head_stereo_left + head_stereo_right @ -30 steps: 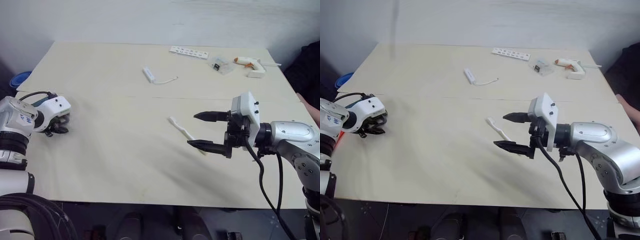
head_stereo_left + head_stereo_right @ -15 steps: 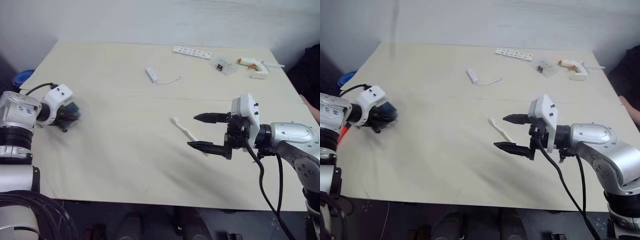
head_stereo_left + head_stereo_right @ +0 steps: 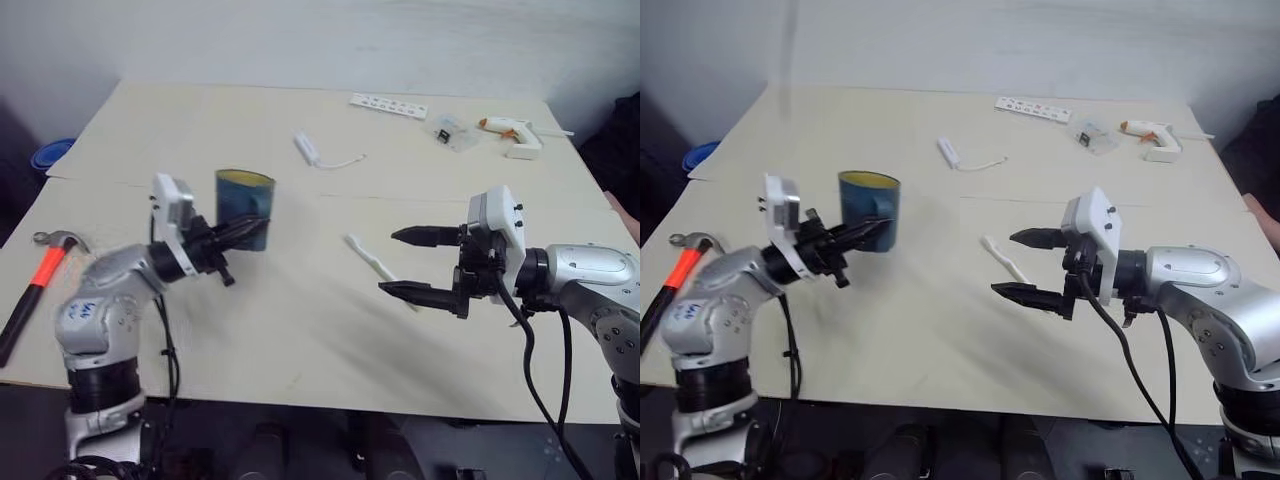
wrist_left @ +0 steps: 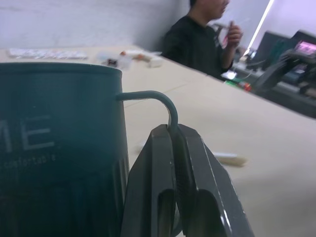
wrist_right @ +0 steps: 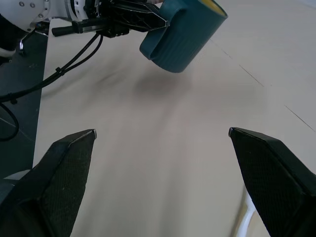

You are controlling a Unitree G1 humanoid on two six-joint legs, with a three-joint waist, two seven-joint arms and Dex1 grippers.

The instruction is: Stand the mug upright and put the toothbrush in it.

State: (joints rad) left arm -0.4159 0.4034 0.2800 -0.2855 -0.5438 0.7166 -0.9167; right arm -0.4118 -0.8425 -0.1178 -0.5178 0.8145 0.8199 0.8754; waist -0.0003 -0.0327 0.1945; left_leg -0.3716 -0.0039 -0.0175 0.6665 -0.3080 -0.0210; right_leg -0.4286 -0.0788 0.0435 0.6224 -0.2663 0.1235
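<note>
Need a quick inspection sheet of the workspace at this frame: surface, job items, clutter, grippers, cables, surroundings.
Surface: pale wooden table, seam across the middle.
Job's things: mug upright, held clear of the table by its handle; toothbrush lying flat at table centre.
Clutter: hammer at the left edge; white dongle, white strip, small packet and glue gun along the far side.
Grippers: left gripper shut on the mug handle; right gripper open, hovering beside the toothbrush.
Cables: thin lead on the dongle; black cables along both arms.
Surroundings: blue bowl off the left edge; seated person beyond the table.
</note>
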